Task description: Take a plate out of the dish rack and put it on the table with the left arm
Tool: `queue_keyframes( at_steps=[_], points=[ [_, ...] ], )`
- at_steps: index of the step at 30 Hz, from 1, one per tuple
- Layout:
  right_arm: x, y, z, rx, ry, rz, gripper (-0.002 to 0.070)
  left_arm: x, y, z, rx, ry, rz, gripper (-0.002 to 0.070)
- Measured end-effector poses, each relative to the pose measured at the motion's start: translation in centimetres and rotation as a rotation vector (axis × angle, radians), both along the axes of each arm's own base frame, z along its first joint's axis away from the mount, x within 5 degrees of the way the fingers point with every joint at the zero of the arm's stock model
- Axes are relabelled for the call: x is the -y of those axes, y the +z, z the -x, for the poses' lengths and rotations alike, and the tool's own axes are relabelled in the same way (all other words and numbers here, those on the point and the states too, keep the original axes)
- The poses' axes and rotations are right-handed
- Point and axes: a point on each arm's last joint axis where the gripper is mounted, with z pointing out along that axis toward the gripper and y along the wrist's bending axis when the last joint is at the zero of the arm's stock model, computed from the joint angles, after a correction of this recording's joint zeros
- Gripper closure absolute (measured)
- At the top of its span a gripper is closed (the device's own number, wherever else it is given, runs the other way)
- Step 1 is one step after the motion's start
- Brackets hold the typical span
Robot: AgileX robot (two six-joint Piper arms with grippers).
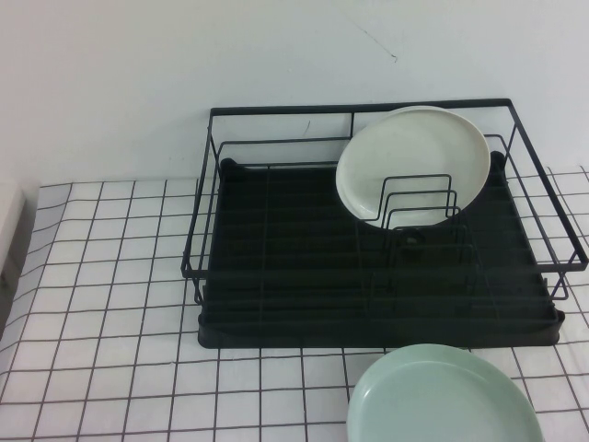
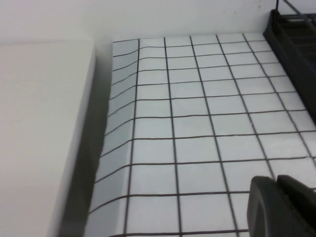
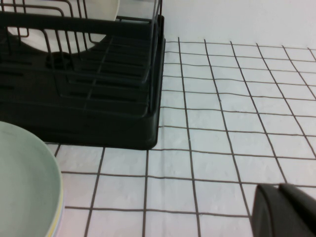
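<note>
The plate stands in the dish rack; removal is not started. The left pincer is pressed together over the bench beside the rack. The right pincer hovers beside the rack too; its state cannot be told.

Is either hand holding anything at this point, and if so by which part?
Nothing is held. The left hand is shut and empty above the table; the right hand grips nothing. The plate stands in the dish rack.
</note>
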Motion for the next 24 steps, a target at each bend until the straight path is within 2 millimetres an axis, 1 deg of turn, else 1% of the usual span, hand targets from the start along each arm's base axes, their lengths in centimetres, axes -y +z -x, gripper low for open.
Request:
queue_keyframes(
  at_steps=[3, 6, 11, 12, 14, 18, 24],
  points=[
    [0.0, 0.0, 0.0, 0.0, 0.0, 0.0, 0.0678, 0.3, 0.1, 0.0, 0.017, -0.007, 0.107, 0.0678],
    [0.0, 0.0, 0.0, 0.0, 0.0, 0.0, 0.0678, 0.7, 0.3, -0.1, 0.048, -0.012, 0.263, 0.0678],
    [0.0, 0.0, 0.0, 0.0, 0.0, 0.0, 0.0678, 1.0, 1.5, -0.3, 0.162, 0.007, 0.632, 0.0678],
    [0.0, 0.0, 0.0, 0.0, 0.0, 0.0, 0.0678, 1.0, 1.7, -0.3, 0.183, 0.015, 0.668, 0.0678],
    [0.0, 0.0, 0.0, 0.0, 0.0, 0.0, 0.0678, 0.9, 2.0, -0.4, 0.208, 0.025, 0.716, 0.0678],
    [0.0, 0.0, 0.0, 0.0, 0.0, 0.0, 0.0678, 0.8, 2.0, -0.4, 0.218, 0.028, 0.736, 0.0678],
    [0.0, 0.0, 0.0, 0.0, 0.0, 0.0, 0.0678, 1.6, 1.5, -0.2, 0.132, -0.031, 0.751, 0.0678]
  ],
)
